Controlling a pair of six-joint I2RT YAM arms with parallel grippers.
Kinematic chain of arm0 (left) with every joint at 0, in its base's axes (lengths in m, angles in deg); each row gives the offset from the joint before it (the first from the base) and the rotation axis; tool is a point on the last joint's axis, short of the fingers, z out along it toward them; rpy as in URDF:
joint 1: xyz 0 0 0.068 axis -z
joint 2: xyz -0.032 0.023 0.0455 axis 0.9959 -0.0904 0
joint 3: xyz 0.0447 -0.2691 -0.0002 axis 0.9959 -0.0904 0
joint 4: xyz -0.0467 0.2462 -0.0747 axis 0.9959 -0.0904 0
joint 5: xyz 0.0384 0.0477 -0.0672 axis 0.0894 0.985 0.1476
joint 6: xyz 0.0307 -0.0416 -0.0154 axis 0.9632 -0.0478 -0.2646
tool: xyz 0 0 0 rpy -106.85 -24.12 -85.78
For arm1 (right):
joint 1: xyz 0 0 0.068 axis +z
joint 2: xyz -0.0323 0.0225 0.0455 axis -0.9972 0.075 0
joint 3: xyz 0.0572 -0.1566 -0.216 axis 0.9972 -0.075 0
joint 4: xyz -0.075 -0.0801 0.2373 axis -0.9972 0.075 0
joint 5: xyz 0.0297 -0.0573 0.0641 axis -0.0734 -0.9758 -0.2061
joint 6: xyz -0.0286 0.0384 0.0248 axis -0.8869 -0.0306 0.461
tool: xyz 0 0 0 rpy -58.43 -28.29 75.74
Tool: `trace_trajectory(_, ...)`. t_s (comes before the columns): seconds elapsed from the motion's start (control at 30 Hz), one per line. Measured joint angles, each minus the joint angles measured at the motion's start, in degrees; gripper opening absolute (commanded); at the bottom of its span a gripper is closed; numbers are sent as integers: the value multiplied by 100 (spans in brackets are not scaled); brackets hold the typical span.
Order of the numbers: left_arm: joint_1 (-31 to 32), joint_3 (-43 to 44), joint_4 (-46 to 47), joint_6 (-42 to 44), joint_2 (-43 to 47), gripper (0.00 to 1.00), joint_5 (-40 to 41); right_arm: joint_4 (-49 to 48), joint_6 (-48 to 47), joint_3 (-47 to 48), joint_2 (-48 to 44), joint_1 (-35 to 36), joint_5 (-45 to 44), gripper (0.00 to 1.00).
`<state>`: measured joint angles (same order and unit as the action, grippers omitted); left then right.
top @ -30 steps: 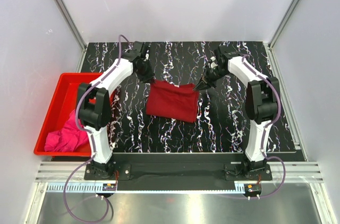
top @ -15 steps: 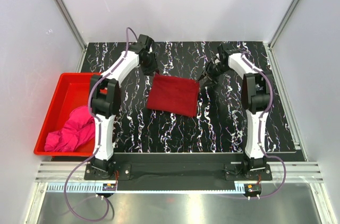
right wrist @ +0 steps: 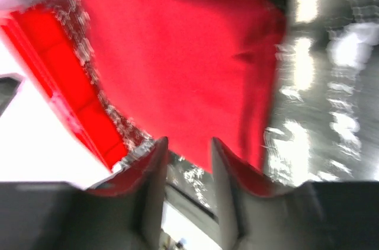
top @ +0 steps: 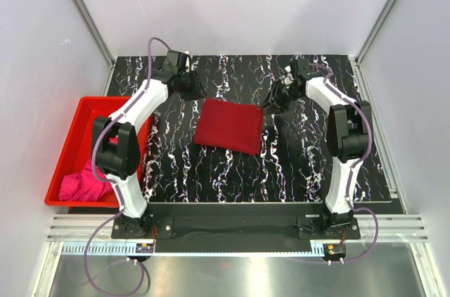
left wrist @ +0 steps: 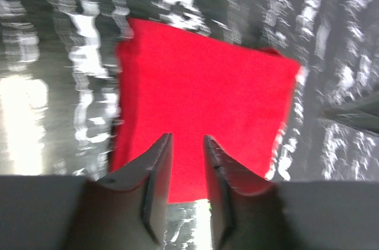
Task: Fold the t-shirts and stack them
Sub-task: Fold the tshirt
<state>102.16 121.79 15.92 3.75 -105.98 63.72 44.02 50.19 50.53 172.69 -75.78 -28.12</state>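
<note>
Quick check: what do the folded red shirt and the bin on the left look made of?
Folded red shirt: soft matte cloth, probably knit; its edges look rounded and faintly rumpled. Bin: rigid smooth plastic, seemingly, judging by its straight walls and crisp moulded rim.

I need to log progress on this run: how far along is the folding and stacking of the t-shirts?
Done: the crimson t-shirt lies folded into a flat rectangle mid-table. In hand: nothing; the left gripper and right gripper hover open, empty, near its far corners. Left: the pink t-shirt sits crumpled in the red bin, to be fetched, folded and stacked on the crimson one.
</note>
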Motion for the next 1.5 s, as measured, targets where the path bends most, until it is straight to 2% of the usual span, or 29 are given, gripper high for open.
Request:
trace_trajectory(0.07, 39, -393, 483, -81, 72, 25, -374, -573, 260, -302, -22, 127, 431, 21)
trace_trajectory(0.2, 103, -1054, 955, -175, -50, 21, -737, -1650, 774, -564, 273, 269, 1036, 11)
trace_trajectory(0.33, 111, -1110, 1126, -162, -376, 21, -772, -2664, 1266, -568, 868, 234, 1283, 8)
trace_trajectory(0.53, 109, -1169, 1427, -17, -833, 21, -669, -3694, 1845, -540, 1698, 61, 1541, 7)
trace_trajectory(0.6, 109, -1163, 1386, 61, -1029, 30, -575, -3700, 1891, -446, 1720, 11, 1517, 7)
trace_trajectory(0.7, 109, -1010, 1228, 131, -1062, 36, -470, -3379, 1716, -275, 1720, -63, 1434, 9)
trace_trajectory(0.73, 122, -949, 1152, 177, -1034, 38, -393, -3174, 1602, -192, 1718, -72, 1375, 11)
trace_trajectory(0.77, 131, -920, 1075, 201, -977, 39, -326, -2914, 1480, -90, 1714, -74, 1325, 17)
trace_trajectory(0.93, 144, -951, 669, 225, -304, 43, -181, -1585, 675, 186, 1325, -2, 901, 26)
trace_trajectory(1.03, 175, -1154, 678, 223, 271, 42, -125, -997, 280, 199, 896, 214, 833, 33)
trace_trajectory(1.13, 223, -1622, 741, 205, 728, 38, -81, -835, 63, 142, 546, 605, 850, 34)
trace_trajectory(1.3, 258, -2238, 758, 201, 470, 35, -48, -1078, 37, -409, 304, 1263, 1300, 34)
trace_trajectory(1.5, 243, -2457, 859, 186, 101, 30, 39, -1198, -63, -1202, 415, 1270, 1519, 31)
